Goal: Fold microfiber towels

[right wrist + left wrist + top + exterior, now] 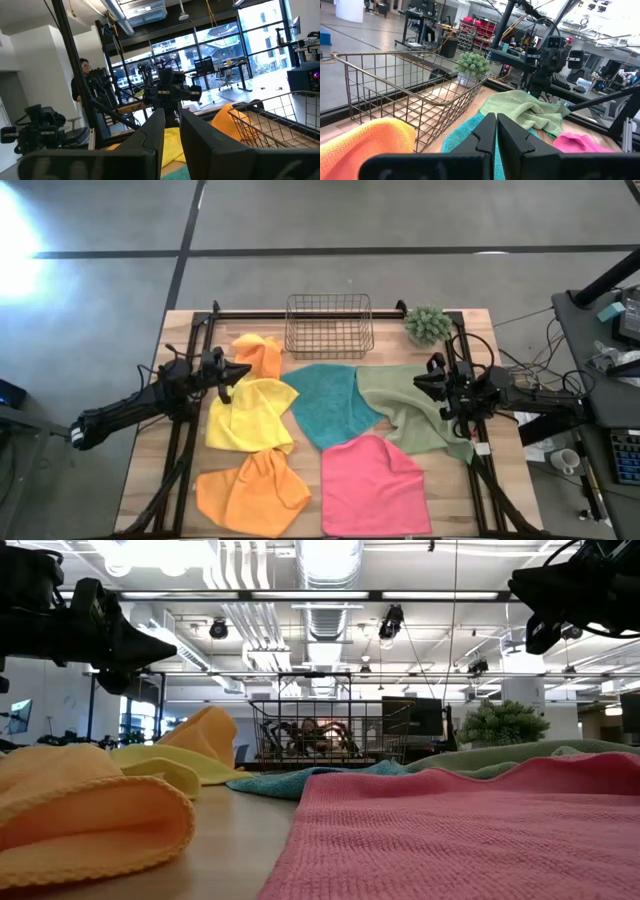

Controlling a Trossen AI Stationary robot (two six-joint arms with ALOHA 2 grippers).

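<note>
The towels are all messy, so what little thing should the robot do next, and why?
Probably lower the right gripper onto the olive green towel just below it. Every towel still lies unfolded on the table, both grippers hold nothing, and the left gripper hangs with its fingers shut over the yellow towel.

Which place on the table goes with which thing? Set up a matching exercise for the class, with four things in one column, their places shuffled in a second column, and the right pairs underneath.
Places are as the high view shows them.

Things
1. wire basket
2. pink towel
3. small plant
4. yellow towel

Places
A. far right corner of the table
B. near edge, right of centre
C. far edge, centre
D. left of the teal towel, by the left gripper

Pairs: 1-C, 2-B, 3-A, 4-D
</note>
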